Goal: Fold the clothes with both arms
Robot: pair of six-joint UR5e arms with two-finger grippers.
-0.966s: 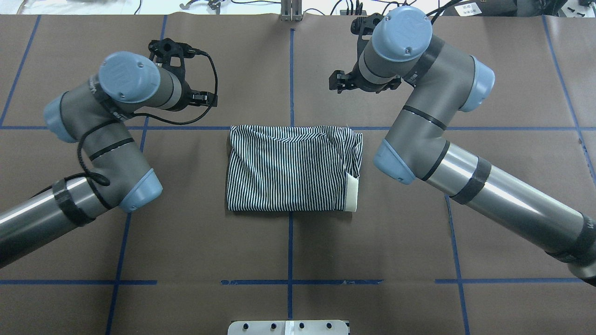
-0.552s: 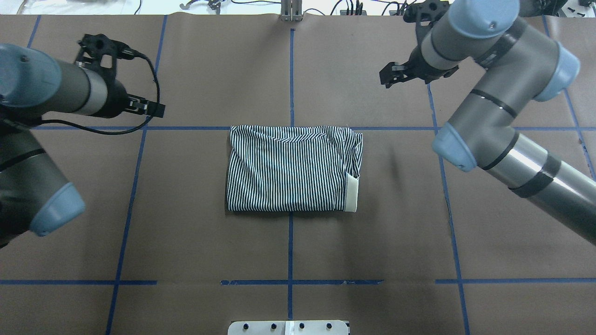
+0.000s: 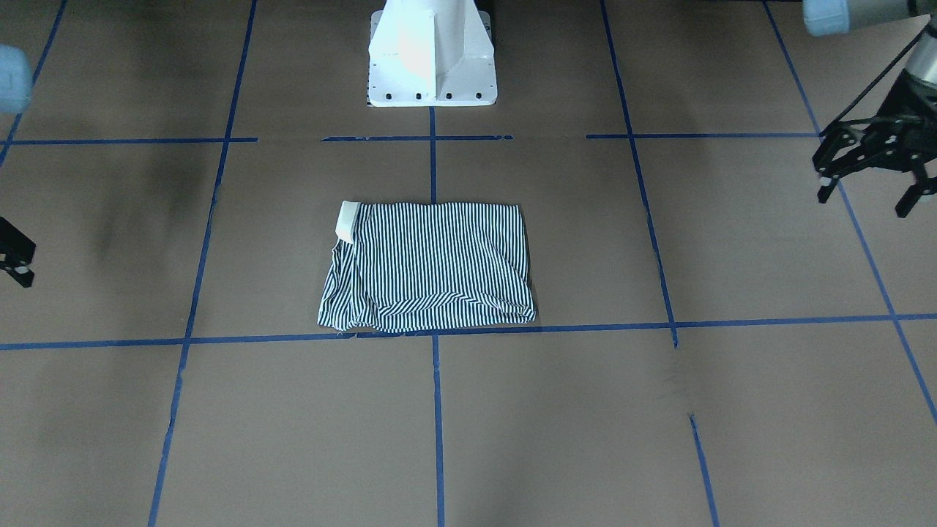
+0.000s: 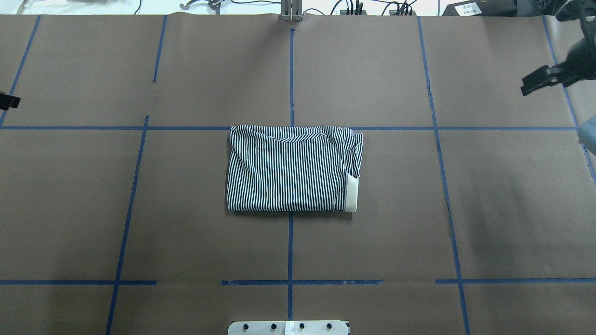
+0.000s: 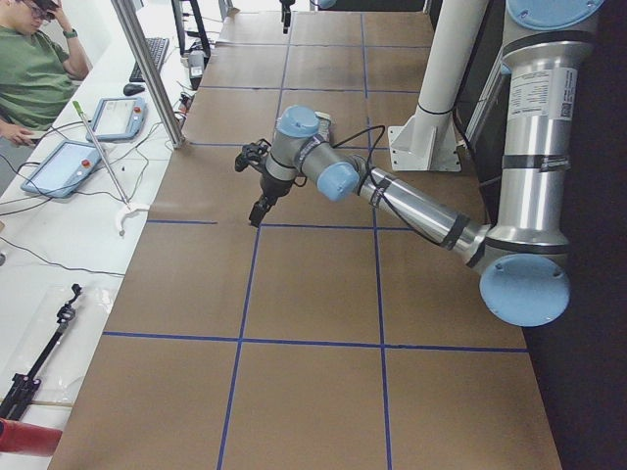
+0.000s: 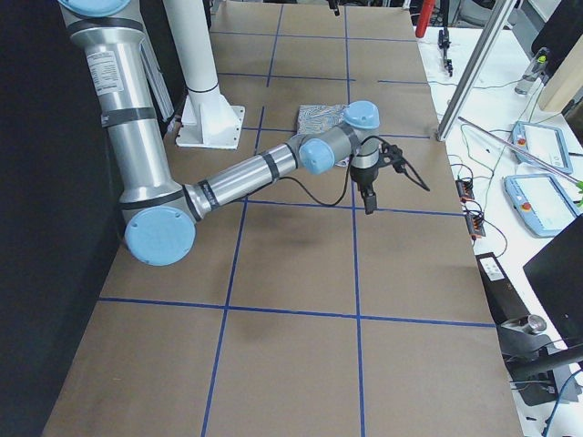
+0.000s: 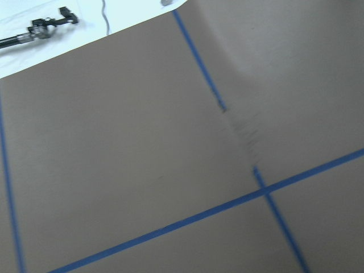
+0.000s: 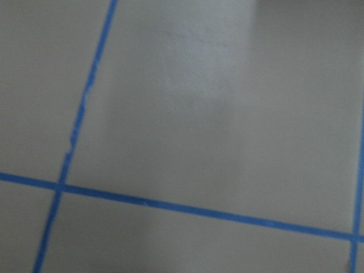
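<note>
No writing reads clearly: the print on the white sticker (image 5: pixel 537 88) on the left arm (image 5: pixel 416 204) is too small to make out. The striped polo shirt (image 4: pixel 291 170) lies folded mid-bench (image 4: pixel 372 232), its long axis across the overhead frame, with a cream band (image 4: pixel 352 195) at its lower right corner. The white pedestal (image 3: pixel 430 58) stands well apart from it. The left claw (image 3: pixel 864 203) hangs wide at the front view's right edge. The right claw (image 4: pixel 535 85) sits upper right in the overhead frame, wide open.

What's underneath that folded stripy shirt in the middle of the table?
Only the brown table covering shows around the shirt, and a blue tape line runs in under it from its near and far edges. Whatever lies beneath or between its folded layers is covered.
</note>
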